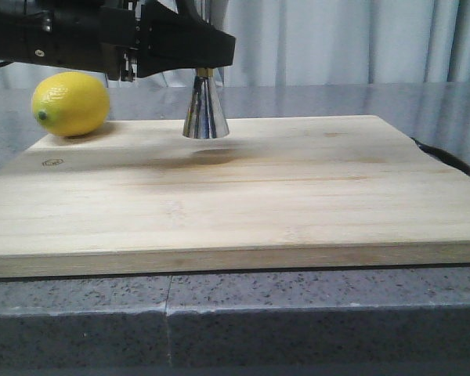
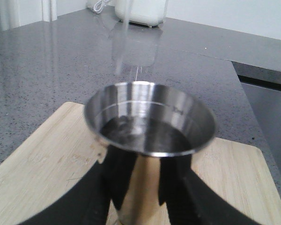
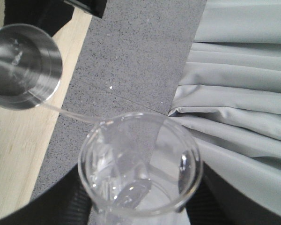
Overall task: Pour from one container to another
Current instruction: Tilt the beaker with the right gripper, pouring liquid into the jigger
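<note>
The left end effector (image 2: 140, 197) gripped the upright jigger (image 2: 149, 119) above the board's back-middle part; the right end effector (image 3: 140, 211) clasped the tilted beaker (image 3: 139, 164), lip toward the jigger's mouth, streaming water in.

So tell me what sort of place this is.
Probably a kitchen or home bar counter, staged for a pouring test. A wooden cutting board lies on a speckled grey stone countertop, with a lemon on it, a steel jigger held above it, and a white appliance behind.
</note>
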`<move>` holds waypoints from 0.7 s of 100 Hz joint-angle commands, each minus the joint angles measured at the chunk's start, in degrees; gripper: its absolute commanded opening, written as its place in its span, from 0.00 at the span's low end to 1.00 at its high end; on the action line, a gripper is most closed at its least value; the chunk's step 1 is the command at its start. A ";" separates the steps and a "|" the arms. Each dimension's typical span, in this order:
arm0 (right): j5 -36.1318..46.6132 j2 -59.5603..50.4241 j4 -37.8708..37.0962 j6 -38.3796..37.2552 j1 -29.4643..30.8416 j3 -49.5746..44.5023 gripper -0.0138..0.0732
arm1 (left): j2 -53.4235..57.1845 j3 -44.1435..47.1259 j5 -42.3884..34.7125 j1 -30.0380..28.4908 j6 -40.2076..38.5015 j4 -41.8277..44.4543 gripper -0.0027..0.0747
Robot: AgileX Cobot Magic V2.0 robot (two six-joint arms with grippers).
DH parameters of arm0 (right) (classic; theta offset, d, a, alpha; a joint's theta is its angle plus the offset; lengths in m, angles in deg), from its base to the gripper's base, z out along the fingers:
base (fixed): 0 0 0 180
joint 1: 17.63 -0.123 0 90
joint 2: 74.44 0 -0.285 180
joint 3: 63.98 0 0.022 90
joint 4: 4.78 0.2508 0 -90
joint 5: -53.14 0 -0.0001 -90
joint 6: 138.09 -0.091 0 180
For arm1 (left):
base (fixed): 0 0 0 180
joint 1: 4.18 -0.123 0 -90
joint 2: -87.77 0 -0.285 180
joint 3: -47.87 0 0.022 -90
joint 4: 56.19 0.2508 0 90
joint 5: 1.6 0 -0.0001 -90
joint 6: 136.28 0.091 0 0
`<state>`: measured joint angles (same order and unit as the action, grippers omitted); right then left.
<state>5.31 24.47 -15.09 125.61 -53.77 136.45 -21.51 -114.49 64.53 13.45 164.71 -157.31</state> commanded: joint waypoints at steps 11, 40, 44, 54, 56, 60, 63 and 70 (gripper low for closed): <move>2.71 -2.18 1.25 0.30 -0.12 1.90 0.50 | 2.17 -1.66 5.84 0.54 -0.36 -4.81 0.33; 0.78 -2.18 4.73 0.30 -0.12 1.90 0.50 | 2.17 -1.66 5.84 0.54 -0.36 -4.81 0.33; 0.78 -2.18 4.73 0.30 -0.12 1.90 0.50 | 2.17 -1.66 5.84 0.54 -0.36 -4.81 0.33; 0.78 -2.18 4.73 0.30 -0.12 1.90 0.50 | 2.17 -1.66 5.84 0.54 -0.36 -4.81 0.33; 0.78 -2.18 4.73 0.30 -0.12 1.90 0.50 | 2.17 -1.66 5.84 0.54 -0.36 -4.81 0.33; 0.78 -2.18 4.73 -0.09 -0.12 1.90 0.50 | 2.17 -1.66 5.84 0.54 -0.36 -4.81 0.33; 0.91 -2.18 4.73 -1.49 -0.12 1.90 0.50 | 2.17 -1.66 5.84 0.54 -0.36 -4.81 0.33; 2.13 -2.18 4.73 -6.63 -0.12 1.90 0.50 | 2.17 -1.66 5.84 0.54 -0.36 -4.81 0.33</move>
<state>3.10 24.47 -10.37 123.75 -53.77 136.45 -21.51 -114.49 64.53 13.45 164.71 -157.31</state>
